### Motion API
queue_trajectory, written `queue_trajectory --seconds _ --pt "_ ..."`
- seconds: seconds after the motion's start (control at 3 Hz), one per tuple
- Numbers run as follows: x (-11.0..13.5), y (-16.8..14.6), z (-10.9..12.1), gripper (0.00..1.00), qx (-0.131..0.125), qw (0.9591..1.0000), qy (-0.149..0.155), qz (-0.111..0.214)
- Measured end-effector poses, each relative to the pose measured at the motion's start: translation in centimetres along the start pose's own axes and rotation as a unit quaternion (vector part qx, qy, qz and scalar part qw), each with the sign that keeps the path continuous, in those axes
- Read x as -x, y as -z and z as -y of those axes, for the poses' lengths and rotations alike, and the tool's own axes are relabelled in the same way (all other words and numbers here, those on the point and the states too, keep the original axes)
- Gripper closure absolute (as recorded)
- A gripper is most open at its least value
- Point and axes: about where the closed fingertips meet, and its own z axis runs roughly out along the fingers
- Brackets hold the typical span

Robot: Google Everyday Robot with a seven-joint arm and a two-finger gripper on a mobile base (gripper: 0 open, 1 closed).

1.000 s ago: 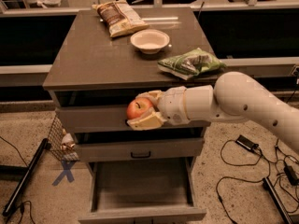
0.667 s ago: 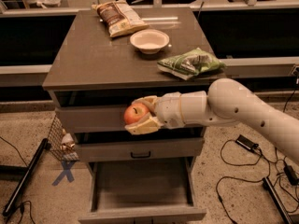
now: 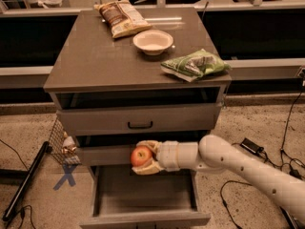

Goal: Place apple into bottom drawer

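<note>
1. At the front of the cabinet [image 3: 143, 97], level with the middle drawer [image 3: 102, 155]: end effector [image 3: 138, 158], closed on the apple [image 3: 141, 156] and gripping it from above and below. The white arm [image 3: 248, 168] reaches in from the right.
2. Apple: red-orange, held in the air just in front of the middle drawer's panel. It sits above the rear of the bottom drawer [image 3: 143, 219] and is not yet inside it.
3. Bottom drawer: pulled out, and its grey floor looks bare.
4. Top drawer [image 3: 140, 119]: shut, with a black bar handle.
5. Tabletop [image 3: 95, 56]: carries a white bowl [image 3: 153, 41], a brown bag [image 3: 121, 18] and a green bag [image 3: 195, 65]. All three are well apart from the apple.
6. Floor, left of the cabinet: blue cross [image 3: 66, 175].
7. Hazard, release height: if let go from here the apple would fall onto the hard drawer floor. It could bounce or roll, and might bruise.
8. Hazard, clearance: the apple hangs close to the middle drawer's panel, so a descent that drifts inward could knock it against the panel's lower edge.
9. Hazard, arm path: the arm crosses above the drawer's right wall and could catch on it if lowered steeply.
10. Hazard, grip: the apple's round, smooth skin could slip between two fingers if the arm jolts.
</note>
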Motion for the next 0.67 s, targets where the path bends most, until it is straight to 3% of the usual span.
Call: queue_trajectory --seconds 0.67 --pt "-2.3 -1.3 -0.1 1.00 0.020 0.9997 -0.013 -0.001"
